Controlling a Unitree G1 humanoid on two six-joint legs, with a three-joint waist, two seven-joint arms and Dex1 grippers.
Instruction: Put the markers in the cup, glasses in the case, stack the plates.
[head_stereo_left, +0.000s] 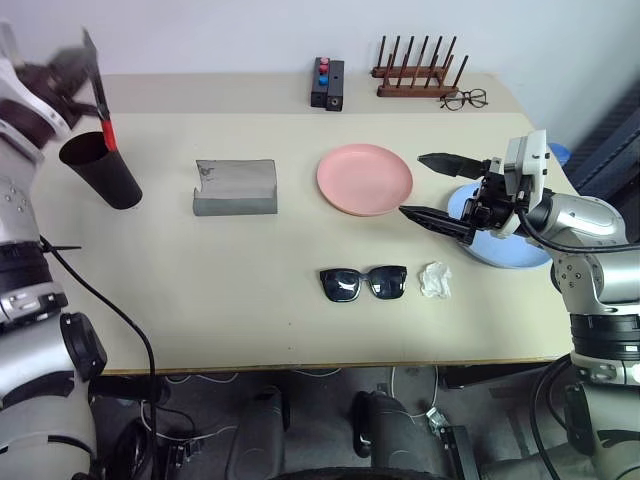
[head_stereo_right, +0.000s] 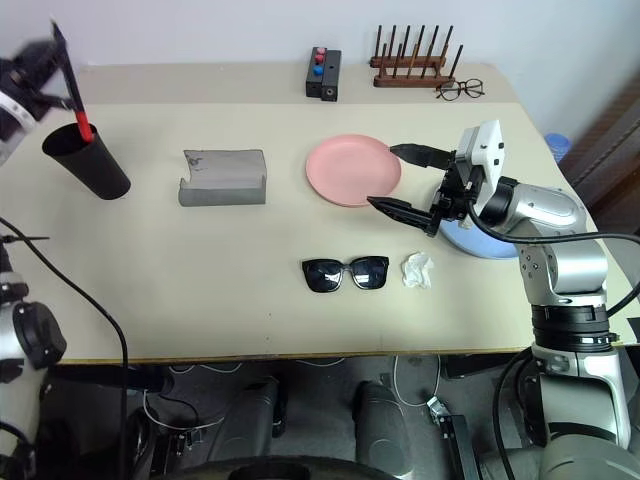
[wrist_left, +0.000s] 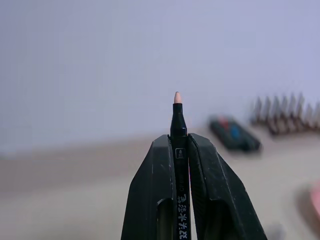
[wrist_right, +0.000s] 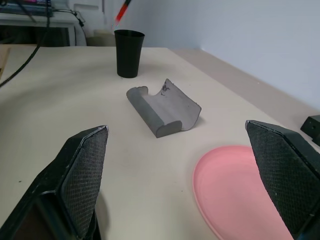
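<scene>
The left end effector (head_stereo_left: 85, 75) grips the marker (head_stereo_left: 103, 110) above the cup (head_stereo_left: 100, 170), right end effector (head_stereo_left: 432, 187) wide; sunglasses (head_stereo_left: 363, 283) uncased, plates unstacked.

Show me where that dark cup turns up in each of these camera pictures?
Left eye view: cup at the table's far left, beside the grey case.
Right eye view: cup again far left of the case.
Left wrist view: not in it.
Right wrist view: cup stands upright beyond the case.
Shared landmark: the case, between cup and pink plate.
</scene>
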